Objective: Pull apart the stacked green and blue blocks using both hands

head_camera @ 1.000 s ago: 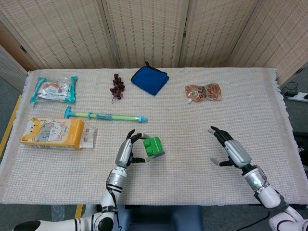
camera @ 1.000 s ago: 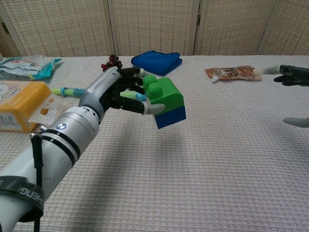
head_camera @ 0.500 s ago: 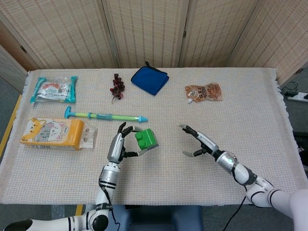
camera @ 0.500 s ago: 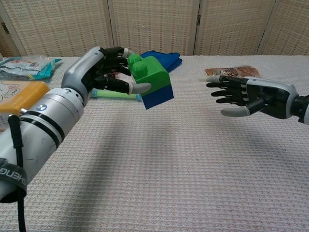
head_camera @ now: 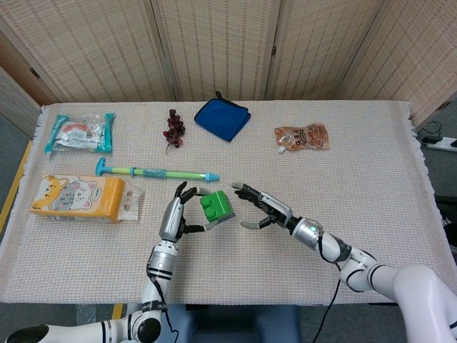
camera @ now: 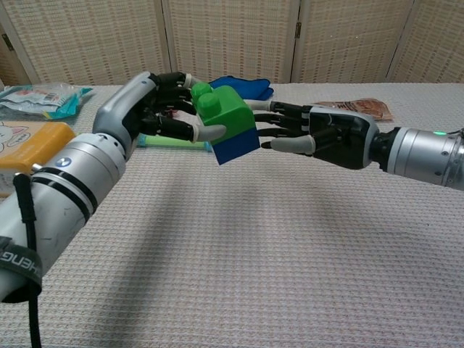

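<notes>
My left hand [head_camera: 176, 214] [camera: 156, 105] holds the stacked blocks in the air above the table, gripping them from the left. The green block [camera: 225, 109] [head_camera: 216, 206] sits on top of the blue block [camera: 238, 146]; the blue one is hidden under the green in the head view. My right hand [head_camera: 263, 208] [camera: 319, 133] is open, fingers spread and stretched toward the right side of the stack. Its fingertips [camera: 270, 125] reach the blocks' right face; I cannot tell whether they touch.
On the woven cloth [head_camera: 357, 157] lie a blue pouch [head_camera: 222, 118], dark grapes [head_camera: 173, 129], a brown snack packet [head_camera: 303, 136], a green-blue pen [head_camera: 157, 172], a yellow cat box [head_camera: 77, 198] and a clear packet [head_camera: 78, 132].
My left hand raised the stack and shifted it slightly left, then held still. My right hand swept in from the far right and now reaches the stack's right side.
</notes>
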Controlling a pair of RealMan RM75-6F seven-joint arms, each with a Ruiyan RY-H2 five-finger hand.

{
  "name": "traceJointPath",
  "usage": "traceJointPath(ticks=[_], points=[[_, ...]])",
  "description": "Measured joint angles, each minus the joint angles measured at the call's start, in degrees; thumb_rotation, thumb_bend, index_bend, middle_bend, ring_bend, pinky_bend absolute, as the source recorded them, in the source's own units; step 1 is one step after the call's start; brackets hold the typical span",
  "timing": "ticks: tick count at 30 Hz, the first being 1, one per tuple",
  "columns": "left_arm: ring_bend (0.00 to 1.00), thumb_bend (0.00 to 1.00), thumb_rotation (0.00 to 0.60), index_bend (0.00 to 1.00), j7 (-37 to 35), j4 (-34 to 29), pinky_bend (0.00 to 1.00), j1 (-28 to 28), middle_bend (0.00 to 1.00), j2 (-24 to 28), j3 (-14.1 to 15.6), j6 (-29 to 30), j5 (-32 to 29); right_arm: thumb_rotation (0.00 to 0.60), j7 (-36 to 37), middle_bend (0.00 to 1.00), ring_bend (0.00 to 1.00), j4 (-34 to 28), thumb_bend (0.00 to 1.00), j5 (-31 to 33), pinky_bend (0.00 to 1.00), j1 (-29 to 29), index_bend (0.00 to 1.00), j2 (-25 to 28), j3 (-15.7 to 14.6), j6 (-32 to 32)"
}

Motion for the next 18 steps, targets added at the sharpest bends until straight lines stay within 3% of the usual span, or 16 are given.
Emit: traceJointPath(ticks=[13,18], points=[[0.33,0.44,0.600,0.67,-0.09,-1.02,0.04,-0.17,0.85,0.11,0.94,0.08,0.15,0.600,-1.51,0.00,0.00,-1.23,0.34,1.85,0.00,2.54,0.11,-2.04,-0.63,-1.50],[0.33,0.44,0.600,0.67,-0.44,-0.99,0.04,-0.16,0.85,0.07,1.12,-0.13,-0.13,0.600,-2.36,0.01,0.05,-1.51,0.34,2.48,0.01,2.88,0.28,-2.30,-0.64,-1.72]])
